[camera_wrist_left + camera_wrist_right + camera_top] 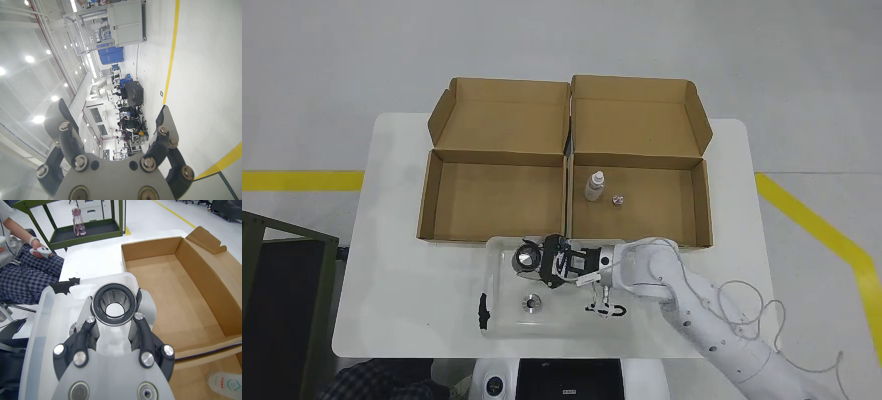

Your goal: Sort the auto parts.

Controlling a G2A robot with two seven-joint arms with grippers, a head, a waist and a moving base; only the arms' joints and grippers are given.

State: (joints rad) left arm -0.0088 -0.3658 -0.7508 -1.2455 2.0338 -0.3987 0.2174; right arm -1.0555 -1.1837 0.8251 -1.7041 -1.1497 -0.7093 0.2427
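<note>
My right gripper (114,306) is shut on a metal cylindrical bearing (114,306) with a black rim, held above the clear plastic tray (37,306). From above, that gripper (542,262) and the bearing (526,260) hang over the tray's (504,243) far left corner. A small round metal part (532,304) and a black curved piece (606,309) lie in the tray. A white bottle (595,185) and a small metal part (619,199) sit in the right cardboard box (702,205). The left cardboard box (428,200) holds nothing. My left gripper (113,117) is open and points at the room.
Both boxes stand side by side behind the tray with lids folded back. A seated person holding a controller (42,251) is at the table's front edge, near its left end, beside a green shelf cart (83,232). Bare white table (392,250) lies left of the tray.
</note>
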